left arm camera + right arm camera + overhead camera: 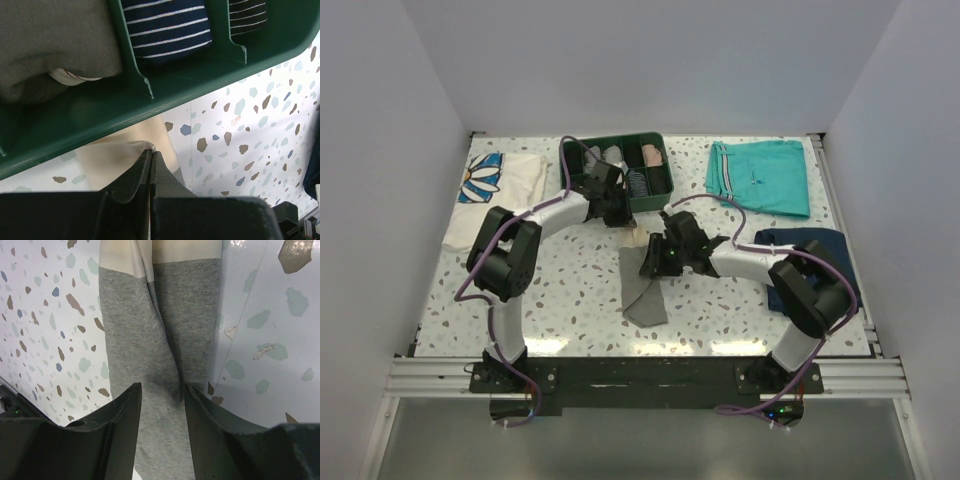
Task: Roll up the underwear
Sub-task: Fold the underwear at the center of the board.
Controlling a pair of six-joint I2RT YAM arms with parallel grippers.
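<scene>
Far left: white cloth with a blue daisy print (498,190), flat on the speckled terrazzo table (560,300), not involved.

Left gripper (617,212) sits just in front of the green plastic divider tray (616,142). The wrist view shows its jaws pressed together, pinching the cream-beige waistband edge of the underwear (107,152) right under the tray's front wall. The tray already holds rolled items: an olive-grey one and a navy white-striped one (165,30). My read is the left arm is anchoring the far end so the strip stays stretched and straight.

The small grey-taupe cloth underwear (642,285) lies mid-table as a long narrow strip. It runs from the beige band near the tray back toward the arm bases, and it looks folded lengthwise, not rolled yet.

Right gripper (658,258) is over the strip's upper part, close to the left gripper. Right wrist view: jaws spread part-way, straddling the grey fabric (150,340), with a lengthwise crease puckered between the fingertips (131,405). They don't look closed on the cloth. I can't tell whether the tips press it to the table. Likely smoothing, or lining up to start the roll.

Risk: the waistband pinch sits tight against the tray wall, so there's little room to turn a roll there.

Right side: flat teal shorts (760,175) and a folded navy garment (810,242), well apart from the work.
</scene>
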